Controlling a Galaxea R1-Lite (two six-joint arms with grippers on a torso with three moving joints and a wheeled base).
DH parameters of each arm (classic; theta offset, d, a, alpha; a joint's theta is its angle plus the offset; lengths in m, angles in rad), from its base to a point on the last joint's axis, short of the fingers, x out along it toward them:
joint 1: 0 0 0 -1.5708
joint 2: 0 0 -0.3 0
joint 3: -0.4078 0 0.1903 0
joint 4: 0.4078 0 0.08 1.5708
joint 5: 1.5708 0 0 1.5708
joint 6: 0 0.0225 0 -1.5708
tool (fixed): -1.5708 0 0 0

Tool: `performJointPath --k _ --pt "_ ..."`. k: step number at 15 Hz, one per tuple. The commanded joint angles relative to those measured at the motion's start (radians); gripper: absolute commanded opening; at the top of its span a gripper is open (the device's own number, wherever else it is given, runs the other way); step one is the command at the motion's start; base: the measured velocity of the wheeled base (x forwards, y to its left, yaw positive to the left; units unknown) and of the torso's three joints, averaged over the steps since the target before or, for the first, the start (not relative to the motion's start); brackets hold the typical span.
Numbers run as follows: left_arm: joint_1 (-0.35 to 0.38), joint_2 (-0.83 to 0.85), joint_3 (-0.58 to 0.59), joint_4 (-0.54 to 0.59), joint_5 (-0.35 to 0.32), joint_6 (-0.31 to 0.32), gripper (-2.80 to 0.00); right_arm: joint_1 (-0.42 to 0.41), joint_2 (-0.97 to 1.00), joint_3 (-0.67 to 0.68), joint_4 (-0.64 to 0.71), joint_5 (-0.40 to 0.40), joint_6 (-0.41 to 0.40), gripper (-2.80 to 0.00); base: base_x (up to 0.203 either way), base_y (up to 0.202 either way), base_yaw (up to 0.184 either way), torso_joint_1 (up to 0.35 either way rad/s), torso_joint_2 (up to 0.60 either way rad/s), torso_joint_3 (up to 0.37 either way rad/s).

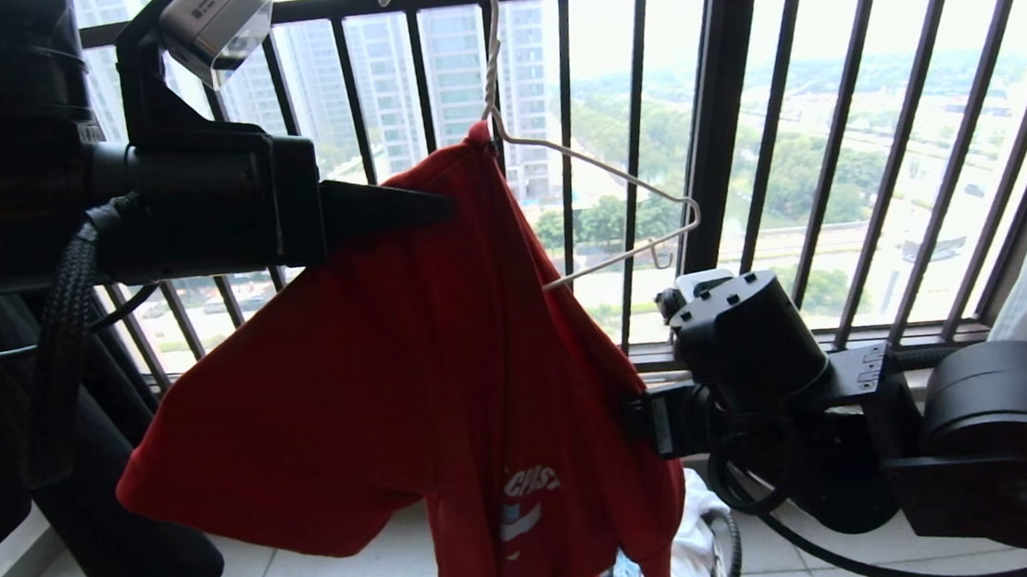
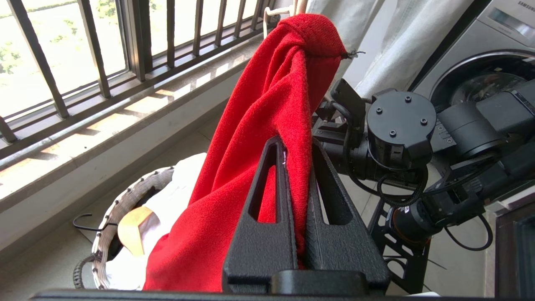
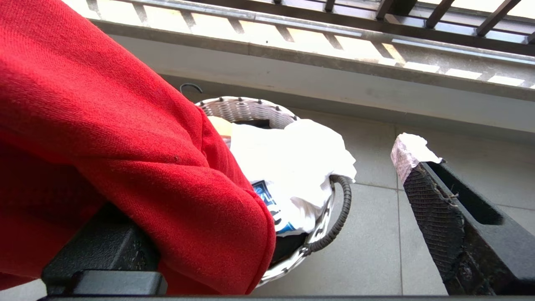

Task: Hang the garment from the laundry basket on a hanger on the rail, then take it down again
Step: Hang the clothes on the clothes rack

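- The red T-shirt (image 1: 372, 375) hangs in the air in front of the barred window railing (image 1: 740, 120), above the tiled floor. Only one side of it sits on the white wire hanger (image 1: 596, 170): the cloth is bunched at the hanger's neck, and the hanger's right arm sticks out bare.
- This suggests that the shirt is only half on the hanger, either being put on or being pulled off; which one I cannot tell.
- The hanger's hook goes up past the top of the head view, so what carries it is not visible.
- The left gripper (image 1: 432, 210) reaches in from the left, high up. Its two fingers (image 2: 271, 200) are pressed together on a fold of the red cloth near the top. I judge that this grip keeps the shirt's weight steady and keeps the cloth from sliding.
- The right gripper (image 3: 259, 196) is lower, on the right side of the shirt, with its fingers wide apart. One finger (image 3: 439, 217) is free and the red cloth lies over the other; it clamps nothing yet.
- The laundry basket (image 3: 330, 225) stands on the floor under the shirt, close to the wall below the railing. A white printed garment (image 3: 292, 167) lies in it.
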Motion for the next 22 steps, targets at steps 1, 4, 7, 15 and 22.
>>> performJointPath --k 1,4,7,15,22 --pt "0.007 -0.001 -0.002 0.001 -0.003 -0.002 -2.8 -0.048 -0.038 -0.003 -0.003 -0.002 -0.025 0.0 0.0 0.0 0.0 0.0 0.0 0.0" --pt "0.008 -0.001 -0.002 0.001 -0.005 -0.002 -2.8 -0.081 -0.096 -0.003 -0.002 -0.002 -0.075 0.0 0.0 0.0 0.0 0.0 0.0 0.0" --pt "0.007 -0.007 0.002 0.003 -0.006 -0.005 -2.8 -0.124 -0.107 -0.004 -0.007 0.009 -0.101 0.0 0.0 0.0 0.0 0.0 0.0 0.0" --pt "0.008 -0.009 0.0 0.001 -0.006 -0.006 -2.8 -0.152 -0.115 -0.003 -0.005 0.045 -0.122 -2.8 0.0 0.0 0.0 0.0 0.0 0.0" --pt "-0.017 -0.006 0.006 0.006 -0.017 -0.035 -2.8 -0.242 -0.147 -0.004 -0.006 0.263 -0.121 -2.8 0.0 0.0 0.0 0.0 0.0 0.0"
